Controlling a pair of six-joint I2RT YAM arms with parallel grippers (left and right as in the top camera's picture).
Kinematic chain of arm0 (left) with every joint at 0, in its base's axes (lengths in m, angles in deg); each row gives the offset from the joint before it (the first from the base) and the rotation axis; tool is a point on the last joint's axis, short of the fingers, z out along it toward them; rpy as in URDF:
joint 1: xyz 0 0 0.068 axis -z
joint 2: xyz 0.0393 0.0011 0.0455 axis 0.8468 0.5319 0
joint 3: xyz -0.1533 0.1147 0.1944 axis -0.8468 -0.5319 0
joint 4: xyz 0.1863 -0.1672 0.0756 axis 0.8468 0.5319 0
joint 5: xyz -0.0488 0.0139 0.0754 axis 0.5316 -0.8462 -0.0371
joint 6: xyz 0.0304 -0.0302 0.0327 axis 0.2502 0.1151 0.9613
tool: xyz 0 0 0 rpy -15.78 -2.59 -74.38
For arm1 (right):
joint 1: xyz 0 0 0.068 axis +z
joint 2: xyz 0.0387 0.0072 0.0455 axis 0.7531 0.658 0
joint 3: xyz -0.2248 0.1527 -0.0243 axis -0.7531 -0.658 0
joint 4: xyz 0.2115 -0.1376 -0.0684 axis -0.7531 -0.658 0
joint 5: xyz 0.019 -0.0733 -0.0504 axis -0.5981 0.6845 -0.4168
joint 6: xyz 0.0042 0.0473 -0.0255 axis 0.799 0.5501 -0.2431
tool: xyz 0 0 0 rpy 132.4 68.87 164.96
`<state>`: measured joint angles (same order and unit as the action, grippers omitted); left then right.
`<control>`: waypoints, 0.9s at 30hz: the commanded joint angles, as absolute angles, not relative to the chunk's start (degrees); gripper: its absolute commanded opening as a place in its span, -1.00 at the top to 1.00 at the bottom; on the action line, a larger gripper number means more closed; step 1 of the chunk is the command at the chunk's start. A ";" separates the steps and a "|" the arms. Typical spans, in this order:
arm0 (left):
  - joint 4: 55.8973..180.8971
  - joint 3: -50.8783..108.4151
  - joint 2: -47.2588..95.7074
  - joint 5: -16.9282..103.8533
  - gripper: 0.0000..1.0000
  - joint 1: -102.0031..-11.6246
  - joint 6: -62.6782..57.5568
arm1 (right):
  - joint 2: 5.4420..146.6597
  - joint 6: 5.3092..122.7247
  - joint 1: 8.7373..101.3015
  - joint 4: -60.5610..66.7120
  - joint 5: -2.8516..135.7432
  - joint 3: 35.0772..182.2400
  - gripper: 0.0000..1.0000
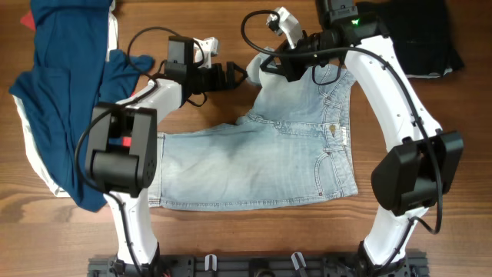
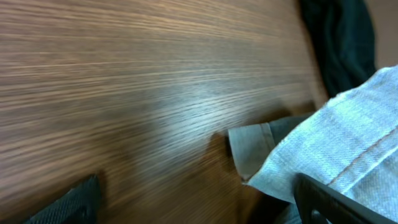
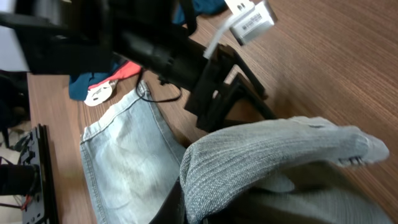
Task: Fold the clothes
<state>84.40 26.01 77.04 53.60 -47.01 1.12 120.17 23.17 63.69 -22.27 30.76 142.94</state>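
Pale blue denim shorts (image 1: 254, 165) lie across the middle of the table, one leg flat and pointing left. The other leg is lifted and bunched at the back. My right gripper (image 1: 286, 68) is shut on that raised leg, and in the right wrist view the denim fold (image 3: 267, 155) drapes over the jaws and hides them. My left gripper (image 1: 234, 77) stands open just left of the raised denim, low over the wood. In the left wrist view its fingertips (image 2: 78, 202) straddle bare table, and the denim hem (image 2: 249, 149) lies just ahead.
A large navy garment (image 1: 69, 85) with red and white parts is heaped at the left edge. A black garment (image 1: 427, 38) lies at the back right. The left arm's cables (image 1: 146, 46) loop over the wood near the navy cloth.
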 commanded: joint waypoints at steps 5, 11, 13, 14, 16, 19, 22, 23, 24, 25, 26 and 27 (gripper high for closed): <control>75.22 26.47 79.58 67.57 -0.98 -47.14 -1.68 | 120.48 21.68 63.86 -22.25 28.12 143.42 0.92; 73.67 26.47 80.58 71.96 -0.99 -47.27 -0.98 | 120.48 21.77 63.82 -22.20 28.10 143.42 0.91; 73.10 26.47 82.02 71.99 -1.00 -47.27 -1.09 | 120.48 21.79 63.82 -22.18 28.08 143.42 0.92; 72.66 26.47 82.55 71.99 -0.99 -47.27 -1.35 | 120.48 21.79 63.82 -22.18 28.08 143.42 0.92; 71.22 26.47 84.01 71.99 -1.00 -47.27 -1.59 | 120.48 21.77 63.82 -22.20 28.08 143.42 0.92; 66.63 26.47 85.92 72.93 -0.99 -47.27 -4.32 | 120.48 21.79 63.82 -22.16 28.08 143.42 0.92; 61.73 26.47 87.27 75.09 -1.00 -47.27 -6.55 | 120.48 21.79 63.82 -22.05 28.08 143.42 0.92; 60.42 26.47 87.40 75.61 -1.00 -47.21 -7.29 | 120.48 21.79 63.82 -22.01 28.08 143.42 0.92; 59.61 26.47 87.40 75.72 -0.99 -47.16 -7.64 | 120.48 21.79 63.82 -22.01 28.08 143.42 0.92; 58.24 26.47 87.42 76.16 -0.99 -46.95 -7.80 | 120.48 21.79 63.82 -21.98 28.08 143.42 0.92; 56.88 26.47 87.42 76.69 -0.99 -46.75 -8.45 | 120.48 21.79 63.82 -21.92 28.08 143.42 0.92; 55.04 26.47 87.42 77.19 -0.99 -46.42 -9.72 | 120.48 21.83 63.82 -21.83 28.08 143.42 0.92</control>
